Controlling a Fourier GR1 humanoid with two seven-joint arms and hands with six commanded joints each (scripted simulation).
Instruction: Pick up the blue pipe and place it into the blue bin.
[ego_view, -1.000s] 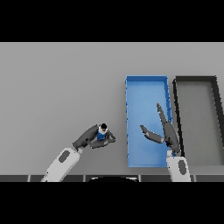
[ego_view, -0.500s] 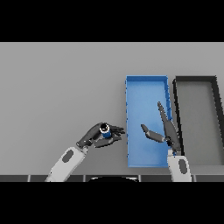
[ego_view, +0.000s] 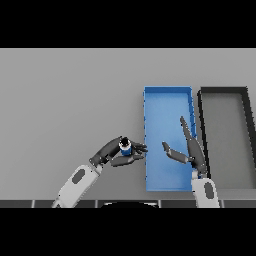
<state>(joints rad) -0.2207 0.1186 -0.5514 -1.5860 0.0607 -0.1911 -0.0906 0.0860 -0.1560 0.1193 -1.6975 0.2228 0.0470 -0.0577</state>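
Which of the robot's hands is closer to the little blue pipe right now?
The left. The left hand has its fingers curled round the small blue pipe, beside the blue bin. The right hand hangs open over the bin, apart from the pipe.

The left hand (ego_view: 118, 154) holds the small blue pipe (ego_view: 125, 147) with fingers and thumb curled round it, the pipe standing roughly upright with its dark top end showing, just left of the blue bin's (ego_view: 167, 92) left wall and over the grey table (ego_view: 65, 100). The right hand (ego_view: 188, 150) hangs over the right part of the blue bin with its fingers straight and its thumb spread out to the left, holding nothing. A dark bin (ego_view: 223, 90) stands just beside the blue bin on its right, the two set side by side.
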